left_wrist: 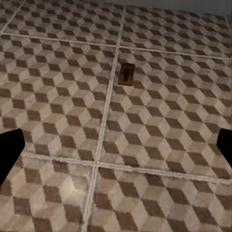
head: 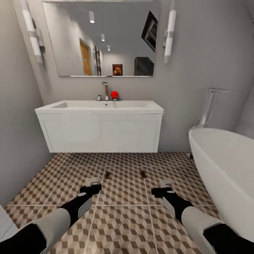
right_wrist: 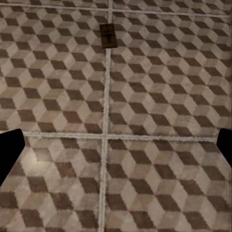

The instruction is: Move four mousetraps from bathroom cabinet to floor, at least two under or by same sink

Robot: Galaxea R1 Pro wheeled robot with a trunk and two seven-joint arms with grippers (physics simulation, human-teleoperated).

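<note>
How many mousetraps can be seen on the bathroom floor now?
2. One mousetrap lies on the tiles ahead of the left gripper, the other mousetrap ahead of the right gripper, both in front of the sink. Others may lie out of view.

Two small dark-brown mousetraps lying flat on the cube-patterned bathroom floor (head: 123, 197), left mousetrap (head: 107, 174), right mousetrap (head: 143, 174), well apart, before the sink

White forearm shells — black wrists (glossy), pale grey jaws.

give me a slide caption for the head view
Two mousetraps on cube-patterned floor before the white sink.
</note>
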